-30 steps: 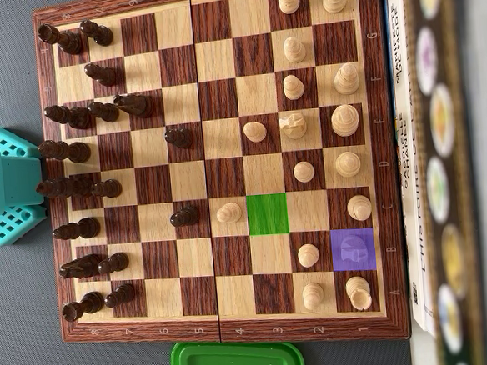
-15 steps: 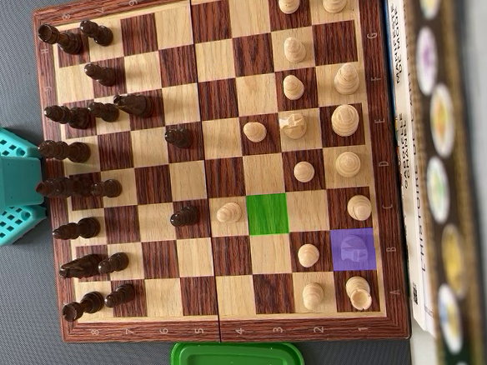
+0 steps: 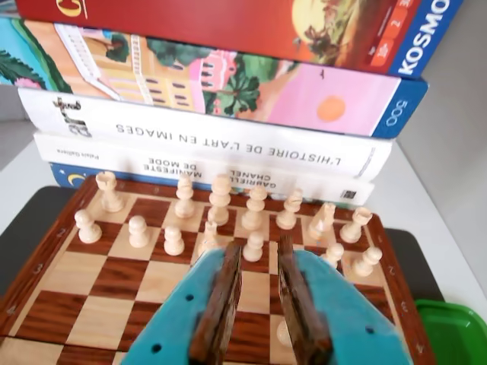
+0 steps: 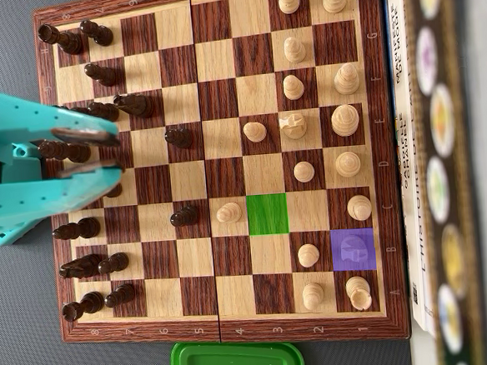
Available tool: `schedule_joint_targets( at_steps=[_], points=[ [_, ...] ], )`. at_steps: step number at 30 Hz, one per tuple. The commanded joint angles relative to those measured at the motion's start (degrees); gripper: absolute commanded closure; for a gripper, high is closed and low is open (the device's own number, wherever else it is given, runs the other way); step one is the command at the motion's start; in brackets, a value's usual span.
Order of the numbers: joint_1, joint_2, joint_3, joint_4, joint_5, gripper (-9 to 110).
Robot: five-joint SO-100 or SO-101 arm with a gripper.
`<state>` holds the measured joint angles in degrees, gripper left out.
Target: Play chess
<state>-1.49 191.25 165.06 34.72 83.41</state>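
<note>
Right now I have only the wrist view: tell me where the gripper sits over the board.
Observer: In the overhead view the gripper hangs over the dark pieces at the left edge of the board, jaws apart.
Operator: Name any marked squares.
Observer: One green square is empty, right beside an advanced light pawn.
Operator: Give me any other mark.
Observer: A purple square lies in the light back row, on the side by the books; what stands on it is too faint to tell.
</note>
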Motion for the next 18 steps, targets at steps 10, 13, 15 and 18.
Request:
schedule_joint_targets(
  at_steps=[10, 13, 15, 18],
  points=[
    [-0.1, 0.3, -3.7, 10.0, 5.1, 92],
    [0.0, -1.8, -6.8, 14.1, 5.4, 92],
    [0.0, -5.5, -9.8, 17.3, 5.4, 92],
    [0.0, -13.0, -14.6, 19.5, 5.0, 92]
  ],
)
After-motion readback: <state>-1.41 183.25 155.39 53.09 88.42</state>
